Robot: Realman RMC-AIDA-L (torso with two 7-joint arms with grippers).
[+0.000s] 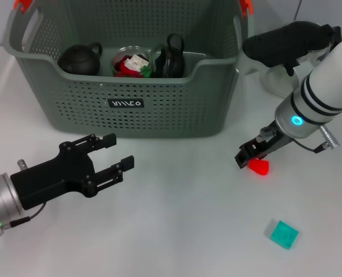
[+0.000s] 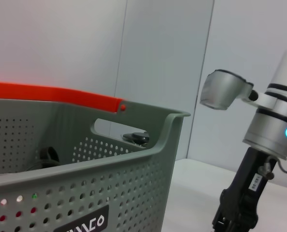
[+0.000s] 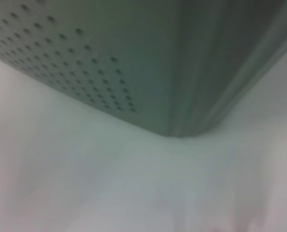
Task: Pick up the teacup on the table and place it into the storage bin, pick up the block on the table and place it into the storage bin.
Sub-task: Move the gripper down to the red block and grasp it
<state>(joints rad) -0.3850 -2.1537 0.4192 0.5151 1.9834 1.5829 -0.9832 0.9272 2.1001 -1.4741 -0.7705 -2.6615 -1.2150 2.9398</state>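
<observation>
The right tool is low over the white table, just off the front right corner of the storage bin. A small red block lies on the table touching or just below its tips; whether the fingers are spread or pressed on the block cannot be told from the head view. The right wrist view shows only the bin's perforated corner close ahead and bare table beneath it.

A teal block lies on the table nearer the robot than the right tool and well apart from it.

The left tool hovers above the table in front of the bin, its two black fingers spread apart with nothing between them, pointing toward the right arm. The left wrist view looks past the bin's wall, with its black label and orange handle clip, to the right arm.

Inside the bin sit a black teapot, a glass cup holding red and white items, and another black vessel. Behind the right arm a glass pitcher stands on the table.
</observation>
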